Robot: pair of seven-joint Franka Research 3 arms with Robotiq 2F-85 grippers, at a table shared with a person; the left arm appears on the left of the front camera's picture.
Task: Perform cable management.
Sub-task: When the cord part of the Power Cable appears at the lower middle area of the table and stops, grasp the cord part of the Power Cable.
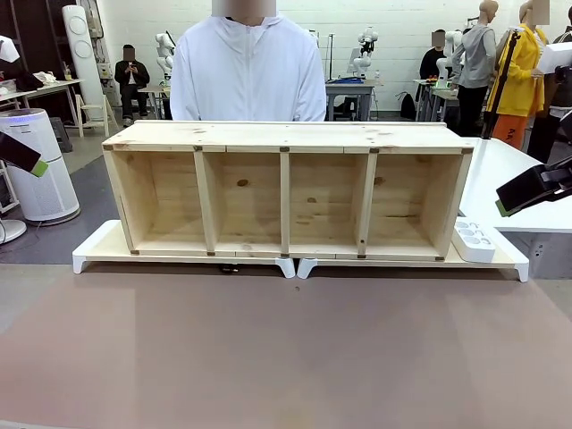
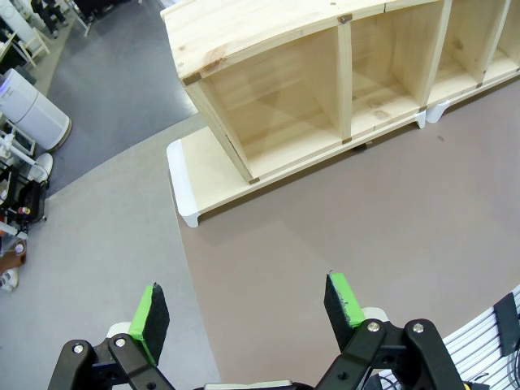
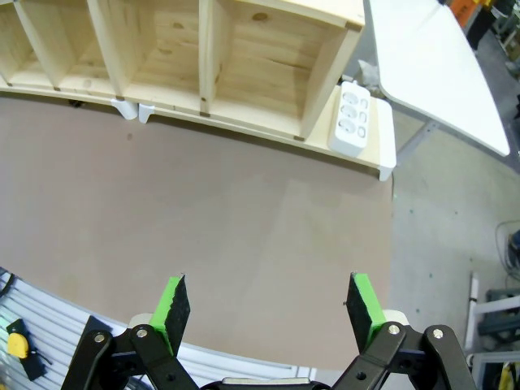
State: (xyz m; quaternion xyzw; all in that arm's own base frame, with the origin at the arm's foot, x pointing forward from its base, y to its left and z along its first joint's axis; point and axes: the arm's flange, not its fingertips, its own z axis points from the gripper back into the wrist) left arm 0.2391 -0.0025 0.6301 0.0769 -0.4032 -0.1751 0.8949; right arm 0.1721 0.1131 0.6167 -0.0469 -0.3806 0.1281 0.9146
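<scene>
Left hand [image 2: 246,302] and right hand [image 3: 266,299] both stand wide and empty above the counter [image 1: 286,357]. Cable not clearly identifiable. A small dark piece [image 1: 230,267] under the shelf [image 1: 286,134] front, left of centre, may be it. If so, it is judged nearer the left hand; its run cannot be told.

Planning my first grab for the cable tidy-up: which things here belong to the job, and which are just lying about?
Job: wooden shelf; white power strip beside it; small dark bit under the shelf's front edge, perhaps the cable, too small to tell; left gripper and right gripper, both open.
Lying about: air purifier; white side table.
</scene>
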